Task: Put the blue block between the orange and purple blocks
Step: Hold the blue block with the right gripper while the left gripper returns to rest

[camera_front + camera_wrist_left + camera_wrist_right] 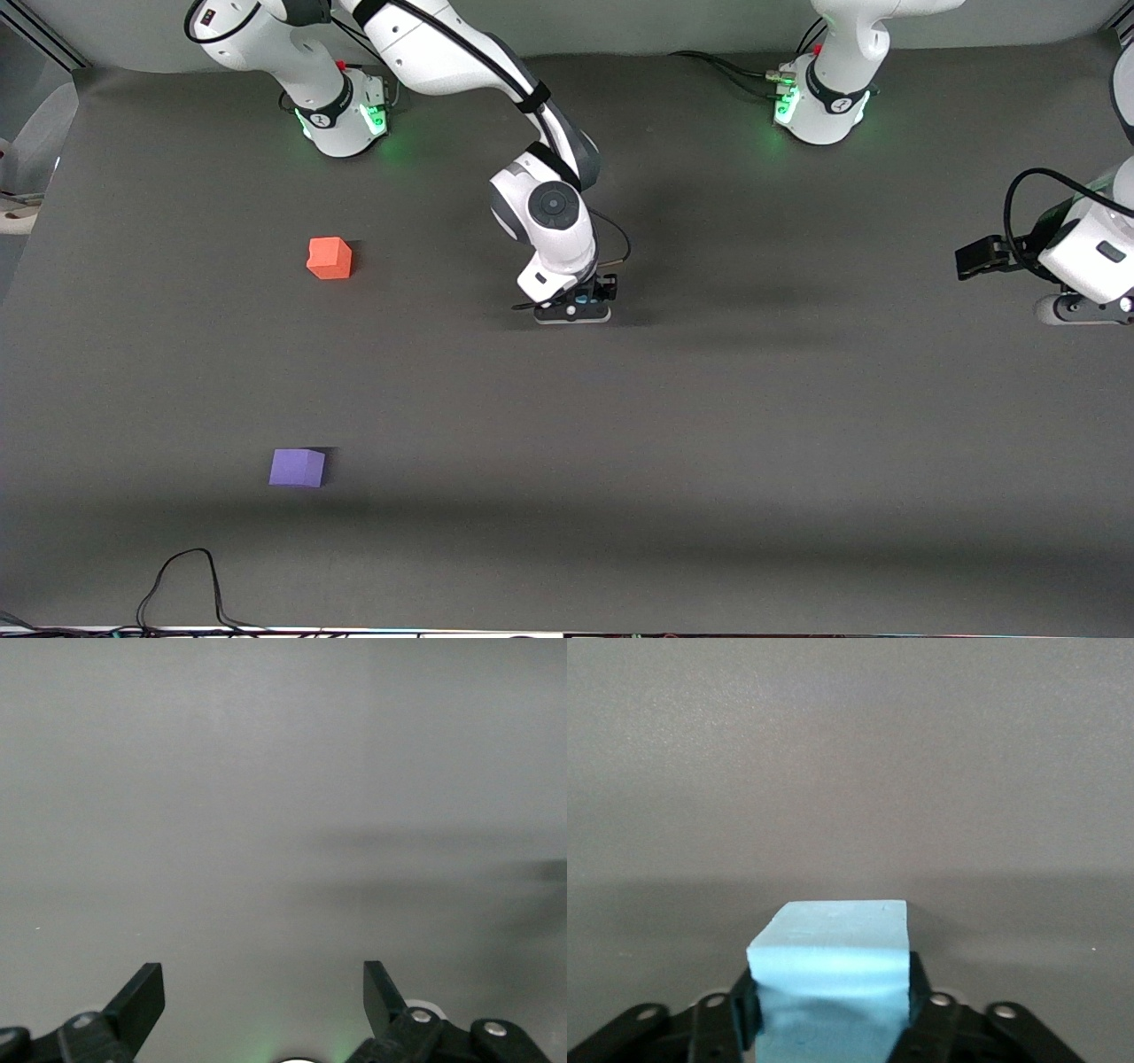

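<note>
1. We count three cubes in all: one orange, one purple and one blue, on or just above a dark grey bench [797,425].
2. Starting at the right arm's end of the bench in the front view, the purple block [297,468] lies flat on the bench, the nearest of the cubes to the front camera.
3. The orange block [330,258] sits well apart from the purple one, farther from the front camera and at much the same place along the bench. The stretch of bench between these two is bare.
4. We count two arms. The right arm reaches out from its base to the middle of the bench, and the right end effector [574,310] is down low over the surface there, well apart from both the orange and the purple cube.
5. In the right wrist view the blue block [831,979] sits between the two black fingers [735,1010] of the right end effector [831,1014], which press on its two sides and have hold of it. In the front view the arm's hand hides the blue cube.
6. The left end effector [1076,308] waits at the left arm's end of the bench, at the edge of the front view.
7. The left wrist view shows the left end effector [264,997] with its two fingers [142,997] spread wide apart and holding nothing, only bare bench under it.
</note>
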